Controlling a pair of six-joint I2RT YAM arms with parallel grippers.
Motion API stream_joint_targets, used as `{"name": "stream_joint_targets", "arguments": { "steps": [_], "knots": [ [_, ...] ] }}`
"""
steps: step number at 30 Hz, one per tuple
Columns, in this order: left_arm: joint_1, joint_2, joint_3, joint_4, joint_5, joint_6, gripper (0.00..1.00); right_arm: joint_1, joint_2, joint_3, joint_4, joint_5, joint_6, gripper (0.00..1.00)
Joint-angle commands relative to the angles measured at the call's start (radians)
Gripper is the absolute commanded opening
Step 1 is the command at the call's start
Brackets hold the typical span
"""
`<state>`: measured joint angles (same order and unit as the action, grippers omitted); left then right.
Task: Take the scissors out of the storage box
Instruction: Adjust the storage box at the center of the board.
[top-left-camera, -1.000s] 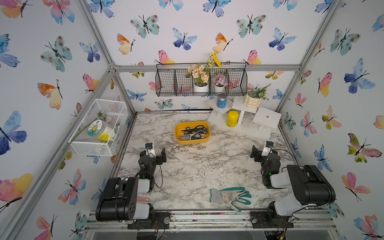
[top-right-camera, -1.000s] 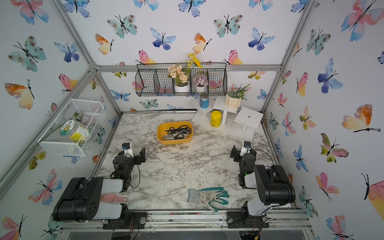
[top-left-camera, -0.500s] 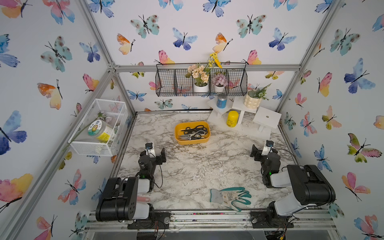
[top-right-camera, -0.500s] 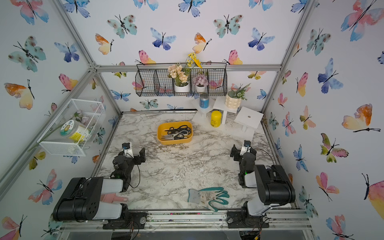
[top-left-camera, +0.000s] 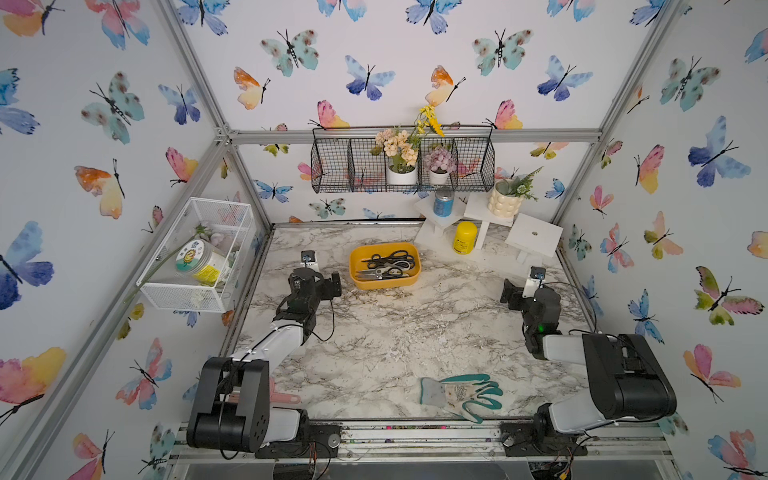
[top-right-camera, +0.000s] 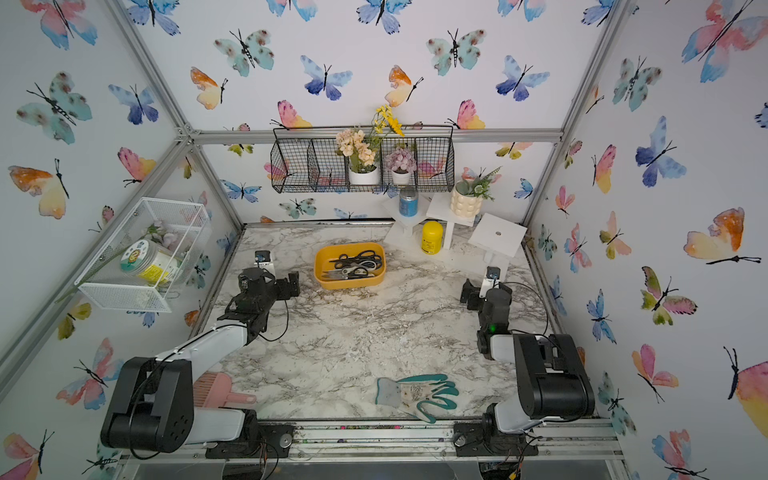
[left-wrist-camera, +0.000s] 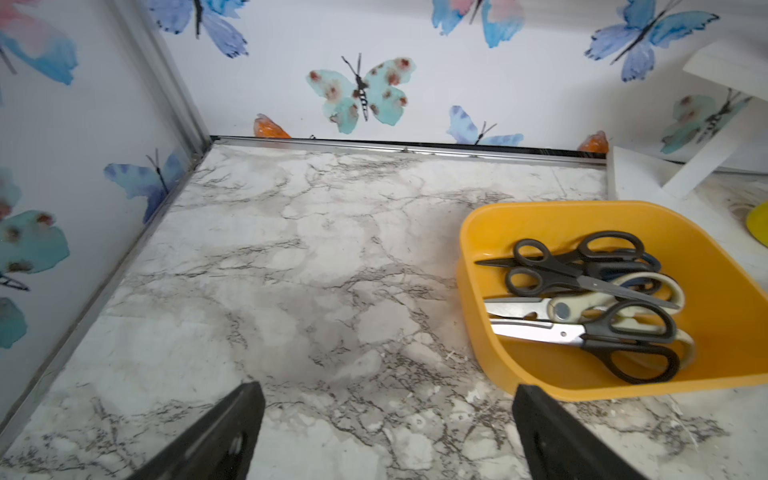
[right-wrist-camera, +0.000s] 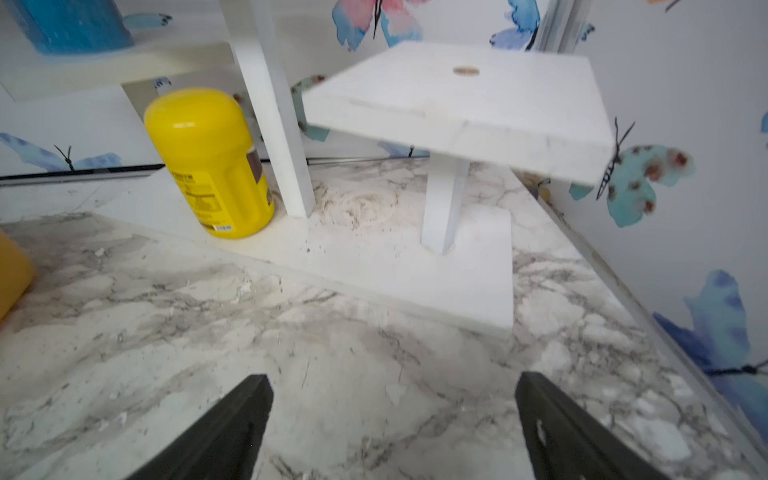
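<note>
Toward the counter's (left-wrist-camera: 291, 270) back edge, the box (left-wrist-camera: 582, 216) holds piled scissors (left-wrist-camera: 582, 282), so the spread left gripper (left-wrist-camera: 388, 388) should pinch only one pair.

The marble table (top-left-camera: 395, 340) bears the storage box (top-left-camera: 384, 283) (yellow-orange), a teal glove (top-left-camera: 457, 392) and a white stand (top-left-camera: 534, 237).

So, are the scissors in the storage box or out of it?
In: the scissors lie piled inside the storage box, below its rim.
</note>
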<state>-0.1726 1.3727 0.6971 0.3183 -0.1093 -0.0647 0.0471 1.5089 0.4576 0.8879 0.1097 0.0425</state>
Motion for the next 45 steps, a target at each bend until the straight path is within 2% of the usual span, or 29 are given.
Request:
{"name": "stream_joint_targets", "arguments": {
  "steps": [1, 5, 8, 11, 14, 20, 29, 31, 33, 37, 45],
  "knots": [
    [-0.077, 0.049, 0.111, -0.14, -0.086, 0.023, 0.99, 0.008, 0.0, 0.049, -0.163, -0.022, -0.016, 0.97],
    [-0.109, 0.11, 0.257, -0.204, -0.019, -0.03, 0.99, 0.021, -0.048, 0.098, -0.266, 0.006, -0.009, 0.96],
    [-0.14, 0.195, 0.398, -0.299, -0.004, -0.112, 0.95, 0.039, -0.067, 0.185, -0.402, 0.027, -0.008, 0.95],
    [-0.157, 0.332, 0.605, -0.485, -0.024, -0.284, 0.89, 0.089, -0.067, 0.265, -0.511, 0.052, -0.002, 0.95],
    [-0.154, 0.442, 0.737, -0.646, -0.036, -0.477, 0.83, 0.159, -0.054, 0.338, -0.611, 0.061, -0.001, 0.95],
    [-0.143, 0.504, 0.747, -0.671, 0.029, -0.719, 0.75, 0.277, -0.032, 0.419, -0.717, 0.042, -0.01, 0.95],
    [-0.14, 0.528, 0.691, -0.668, 0.137, -0.925, 0.65, 0.296, 0.005, 0.48, -0.772, -0.028, -0.009, 0.94],
    [-0.144, 0.508, 0.67, -0.678, 0.127, -0.971, 0.64, 0.296, 0.016, 0.491, -0.777, -0.033, -0.01, 0.94],
    [-0.148, 0.481, 0.656, -0.698, 0.089, -0.993, 0.61, 0.296, 0.026, 0.497, -0.777, -0.041, -0.01, 0.94],
    [-0.153, 0.427, 0.626, -0.736, 0.004, -1.001, 0.62, 0.296, 0.048, 0.502, -0.768, -0.063, 0.002, 0.94],
    [-0.172, 0.371, 0.592, -0.754, -0.066, -0.994, 0.64, 0.298, 0.078, 0.519, -0.763, -0.079, 0.01, 0.94]
  ]
}}
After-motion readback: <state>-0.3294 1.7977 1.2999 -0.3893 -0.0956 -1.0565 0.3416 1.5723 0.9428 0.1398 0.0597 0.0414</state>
